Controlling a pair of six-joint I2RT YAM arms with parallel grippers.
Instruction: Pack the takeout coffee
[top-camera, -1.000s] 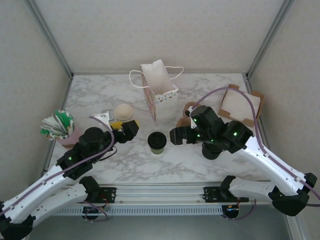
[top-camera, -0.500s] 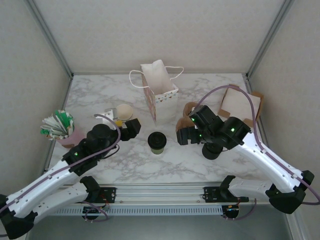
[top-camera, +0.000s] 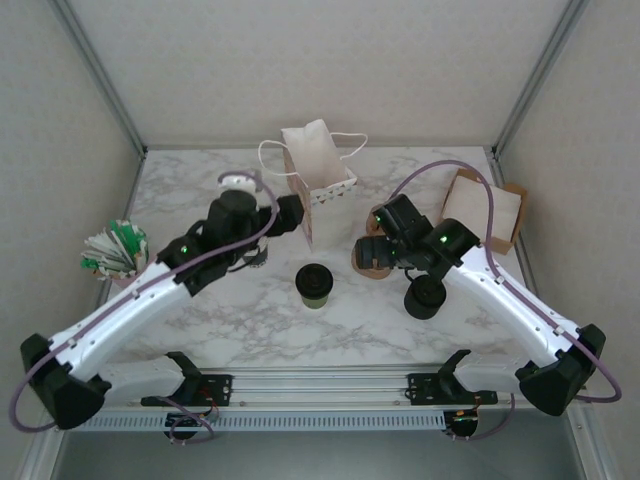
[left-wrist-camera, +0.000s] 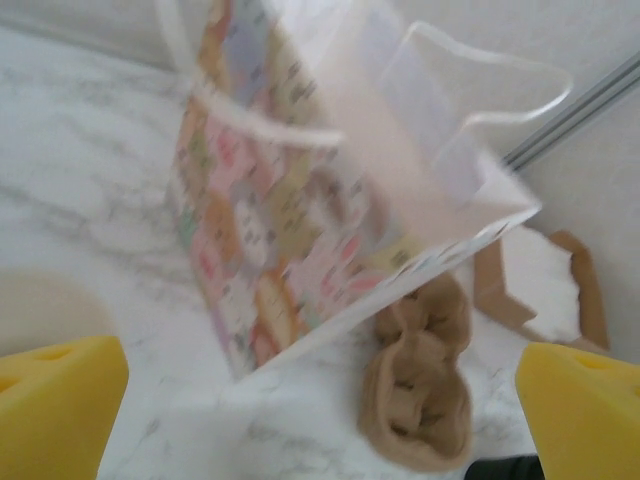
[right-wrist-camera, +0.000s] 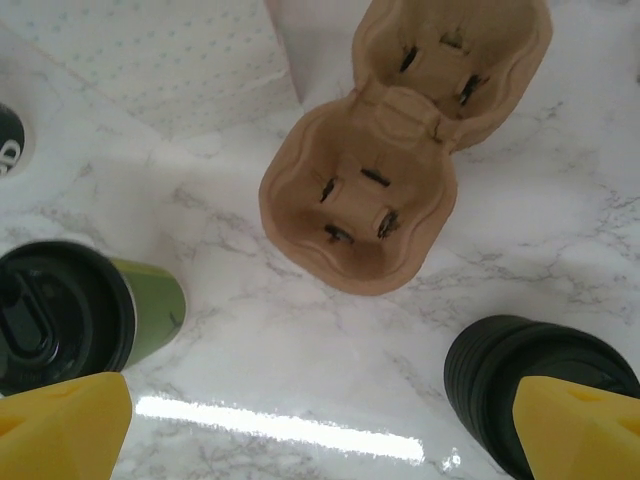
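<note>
From above I am seeing the coffee (top-camera: 315, 284) standing upright in the middle of the bench (top-camera: 260, 330), nearer me than the bag (top-camera: 318, 185) and apart from both tools. The left tool (top-camera: 292, 214) is hanging beside the bag, and the right tool (top-camera: 370, 235) over the carrier (top-camera: 375, 265). The left wrist camera is adding the bag's pastel print and open mouth. The right wrist camera is adding the carrier's slits and the coffee's green side. Both tools are standing wide open, gripping nothing. I am counting one coffee, one bag, one carrier with two wells, one lid stack (top-camera: 425, 297) and two tools.
</note>
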